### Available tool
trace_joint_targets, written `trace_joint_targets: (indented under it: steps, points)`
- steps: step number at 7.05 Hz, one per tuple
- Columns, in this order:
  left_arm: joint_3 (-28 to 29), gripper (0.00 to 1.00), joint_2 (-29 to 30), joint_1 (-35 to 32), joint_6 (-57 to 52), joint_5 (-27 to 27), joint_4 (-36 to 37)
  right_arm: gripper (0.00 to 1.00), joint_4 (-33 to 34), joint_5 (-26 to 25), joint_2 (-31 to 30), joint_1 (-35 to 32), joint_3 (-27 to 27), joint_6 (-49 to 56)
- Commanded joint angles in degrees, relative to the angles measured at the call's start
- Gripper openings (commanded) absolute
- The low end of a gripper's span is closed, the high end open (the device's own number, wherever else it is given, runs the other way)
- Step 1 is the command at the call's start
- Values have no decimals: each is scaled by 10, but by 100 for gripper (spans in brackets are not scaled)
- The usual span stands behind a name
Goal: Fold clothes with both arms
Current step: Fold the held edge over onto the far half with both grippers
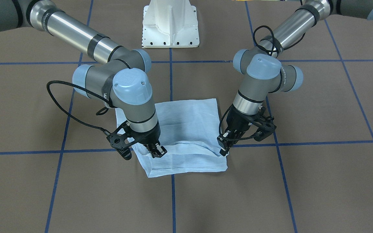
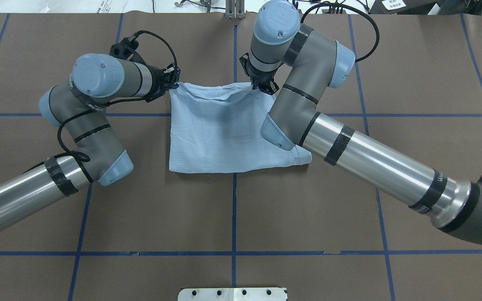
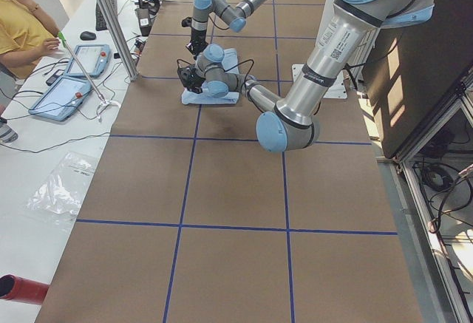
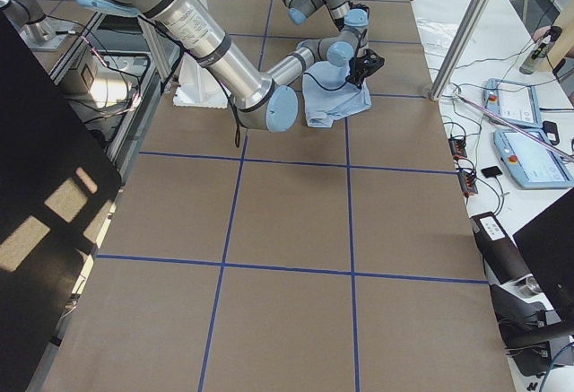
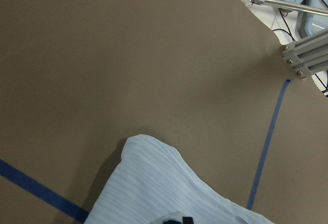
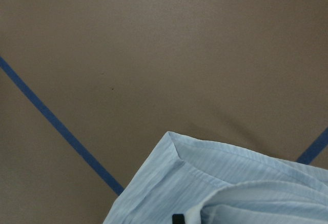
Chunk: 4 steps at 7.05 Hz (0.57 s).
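The light-blue striped shirt (image 1: 186,119) lies folded into a rough rectangle at the table's middle; it also shows in the overhead view (image 2: 216,133). Its edge farthest from the robot is raised and rumpled between the two grippers. My left gripper (image 1: 224,149) is shut on one far corner of the shirt, also seen from overhead (image 2: 173,82). My right gripper (image 1: 156,151) is shut on the other end of that edge, also seen from overhead (image 2: 262,87). Both wrist views show cloth just under the fingers: the left (image 5: 169,188) and the right (image 6: 215,188). Collar, buttons and label are hidden.
The white pedestal base (image 1: 170,26) stands behind the shirt on the robot's side. Blue tape lines (image 2: 234,209) grid the brown table cover. An aluminium post (image 3: 111,24) and operator tablets (image 3: 63,94) stand past the table's far edge.
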<state>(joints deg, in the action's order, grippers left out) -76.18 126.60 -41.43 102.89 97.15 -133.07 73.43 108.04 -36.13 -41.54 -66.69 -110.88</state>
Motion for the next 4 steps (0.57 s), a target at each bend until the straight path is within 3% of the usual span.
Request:
trace_joint_targets:
  steps: [1, 2, 3, 4]
  points:
    - [70, 0, 28, -3, -7, -3, -26, 0, -76, 0, 11, -1, 66, 6]
    - [88, 25, 36, -5, -19, -5, -28, 0, -85, 1, 21, -1, 86, 26]
    - [98, 33, 37, -11, -40, -6, -28, 19, -90, 1, 24, -10, 102, 48]
    - [103, 40, 37, -20, -61, -6, -28, 99, -95, 0, 34, -12, 113, 87]
